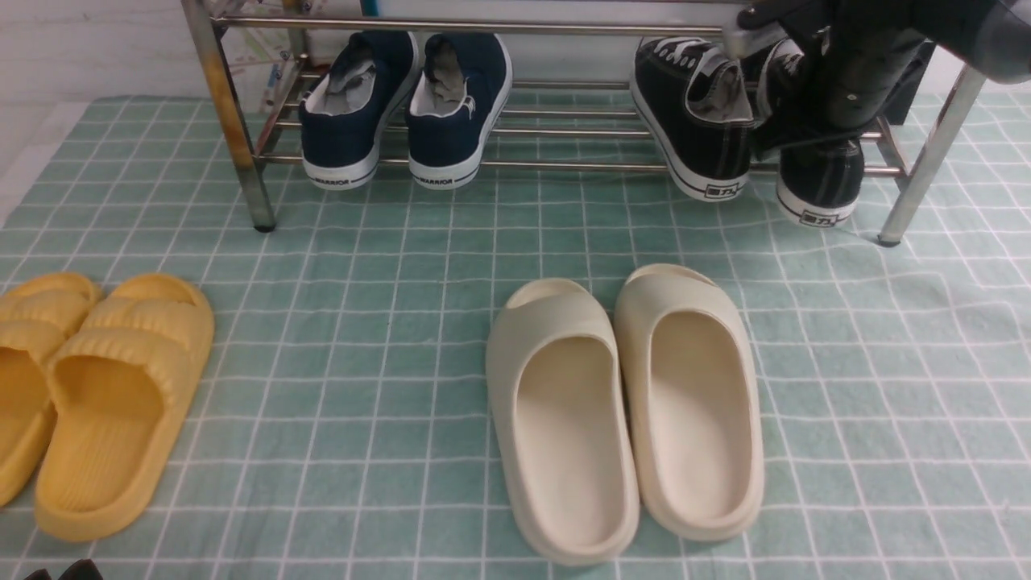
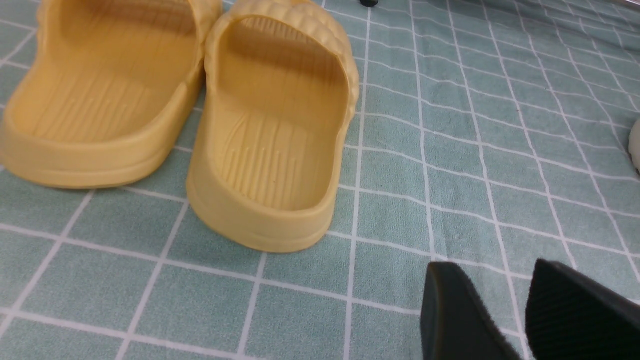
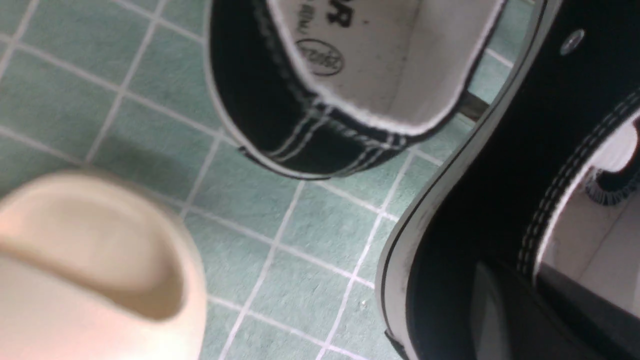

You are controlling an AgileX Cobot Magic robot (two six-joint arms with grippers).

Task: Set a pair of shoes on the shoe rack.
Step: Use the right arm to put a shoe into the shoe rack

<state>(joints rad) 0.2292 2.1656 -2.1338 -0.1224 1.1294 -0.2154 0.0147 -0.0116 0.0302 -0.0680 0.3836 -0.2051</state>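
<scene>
Right end effector point(image 3: 530, 300) clenched on black canvas sneaker point(image 1: 817, 181), white sole, on shoe rack point(image 1: 564, 165)

The right arm point(image 1: 866, 64) stretches far forward from the upper right and angles downward. The right gripper point(image 3: 520, 305) at its end is pinched closed on the side wall of a black sneaker point(image 1: 817, 181). The left gripper point(image 2: 492, 272) hangs low, close by the robot, its 2 fingers point(image 2: 460, 310) parted and holding nothing.
</scene>
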